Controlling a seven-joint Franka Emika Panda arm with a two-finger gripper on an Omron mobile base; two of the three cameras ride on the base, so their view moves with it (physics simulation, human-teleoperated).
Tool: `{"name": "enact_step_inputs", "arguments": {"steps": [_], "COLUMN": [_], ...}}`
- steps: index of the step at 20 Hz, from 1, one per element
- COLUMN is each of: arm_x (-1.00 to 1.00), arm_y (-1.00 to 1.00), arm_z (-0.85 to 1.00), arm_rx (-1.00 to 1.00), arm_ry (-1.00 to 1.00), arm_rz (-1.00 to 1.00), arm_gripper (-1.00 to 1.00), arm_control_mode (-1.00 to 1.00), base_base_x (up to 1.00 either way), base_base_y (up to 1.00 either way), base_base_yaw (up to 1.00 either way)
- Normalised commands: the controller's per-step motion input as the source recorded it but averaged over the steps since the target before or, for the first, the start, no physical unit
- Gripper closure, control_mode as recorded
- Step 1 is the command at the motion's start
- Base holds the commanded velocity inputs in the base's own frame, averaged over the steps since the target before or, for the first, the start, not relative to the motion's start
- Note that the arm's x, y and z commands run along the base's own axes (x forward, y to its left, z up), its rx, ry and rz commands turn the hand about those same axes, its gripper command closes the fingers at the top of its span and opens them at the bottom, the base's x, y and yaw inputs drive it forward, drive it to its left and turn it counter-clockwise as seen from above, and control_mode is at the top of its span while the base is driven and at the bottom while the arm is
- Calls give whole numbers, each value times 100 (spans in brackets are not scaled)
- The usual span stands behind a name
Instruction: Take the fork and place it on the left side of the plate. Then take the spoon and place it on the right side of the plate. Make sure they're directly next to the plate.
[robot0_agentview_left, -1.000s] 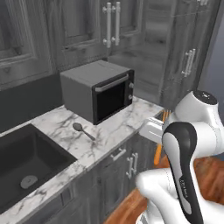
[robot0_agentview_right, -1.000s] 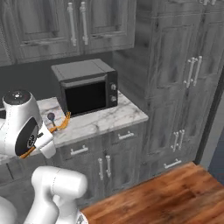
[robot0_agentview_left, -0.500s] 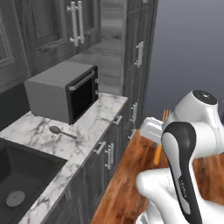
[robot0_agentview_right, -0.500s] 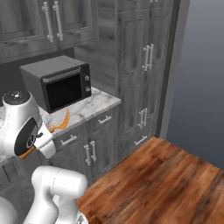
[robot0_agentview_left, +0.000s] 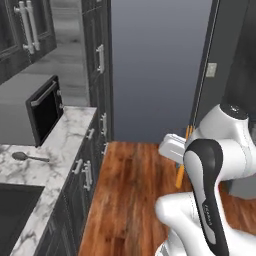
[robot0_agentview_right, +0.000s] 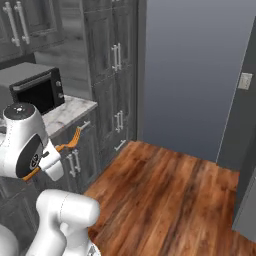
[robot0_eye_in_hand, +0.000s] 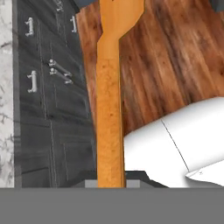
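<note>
Orange fork (robot0_eye_in_hand: 109, 109) runs straight out from the tool, clamped in its jaws above the wooden floor (robot0_agentview_right: 170, 195), well apart from the marble table (robot0_agentview_left: 60, 145) where the spoon (robot0_agentview_left: 27, 157) lies. Fingertips show on both sides of the handle. Since before, the base has swung right: cabinets slid leftward.

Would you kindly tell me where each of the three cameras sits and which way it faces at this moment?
Left base view: behind the arm on its left, facing the marble counter with the spoon; the white arm rises at lower right, with the fork beside it.
Right base view: behind the arm on its right, facing the wood floor; the arm is at lower left.
Hand view: on the hand, looking along the fork down at floor and cabinet fronts.
Shared: both base views show counter, microwave and fork.
</note>
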Motion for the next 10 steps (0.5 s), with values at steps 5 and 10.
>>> {"name": "enact_step_inputs", "arguments": {"steps": [5,10], "arm_x": [0,0], "arm_y": [0,0], "arm_z": [0,0], "arm_rx": [0,0], "arm_ry": [0,0], "arm_rz": [0,0], "arm_gripper": [100,100], "arm_control_mode": [100,100], "base_base_x": [-79,-89], "base_base_y": [-8,0], "base_base_yaw": [-42,-30]}}
